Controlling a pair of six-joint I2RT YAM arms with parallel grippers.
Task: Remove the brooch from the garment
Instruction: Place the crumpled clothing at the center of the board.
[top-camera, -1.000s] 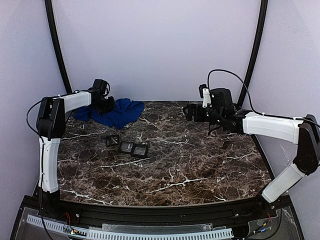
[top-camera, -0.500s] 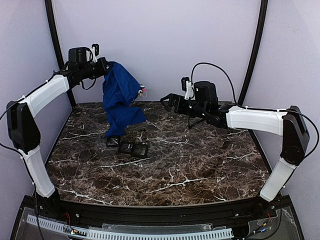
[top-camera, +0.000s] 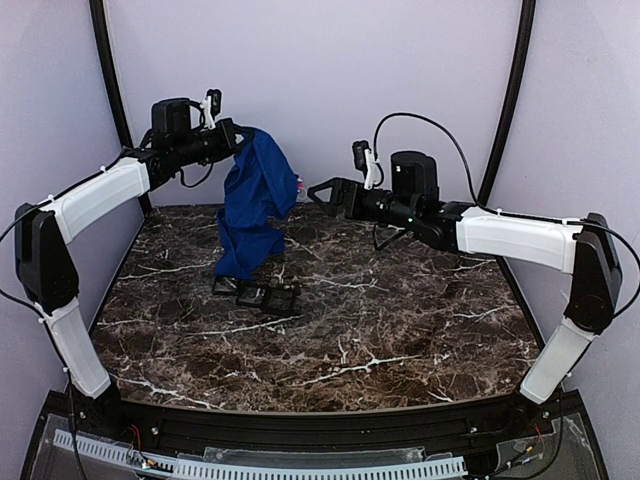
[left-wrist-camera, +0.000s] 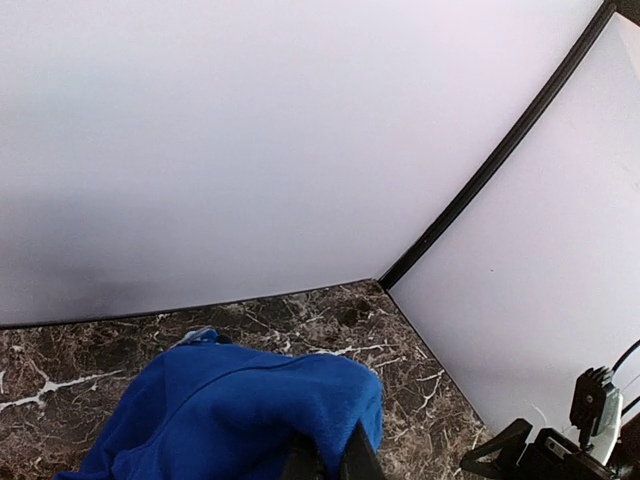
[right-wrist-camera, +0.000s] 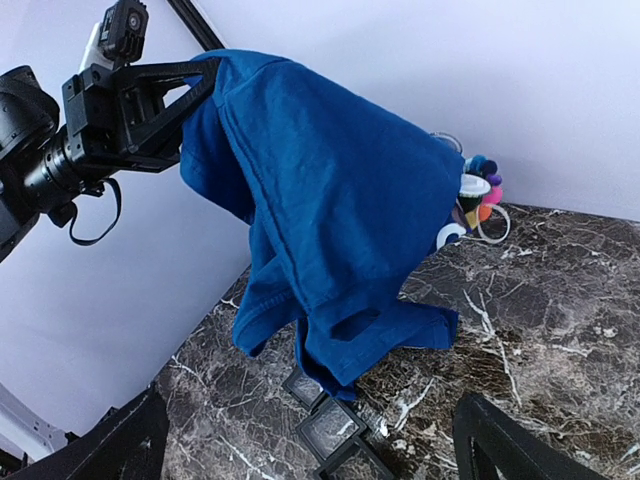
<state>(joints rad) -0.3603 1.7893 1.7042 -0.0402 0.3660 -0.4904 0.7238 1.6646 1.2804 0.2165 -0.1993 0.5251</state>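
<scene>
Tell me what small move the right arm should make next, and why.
Probably ease the open right pincer forward until its jaws straddle the brooch. The left pincer is shut on the blue garment and holds it up, hanging. The brooch shows at the edge of the cloth that faces the right pincer, which is short of it.

The work surface is a dark brown marble-pattern table (top-camera: 400, 330) with white veining. A plain pale lavender back wall (top-camera: 320, 80) and two matching side walls (top-camera: 40, 100) enclose it. Two curved black posts (top-camera: 513, 90) rise at the rear corners. A white slotted strip (top-camera: 300, 468) runs along the near edge. Lighting appears even and diffuse.
</scene>
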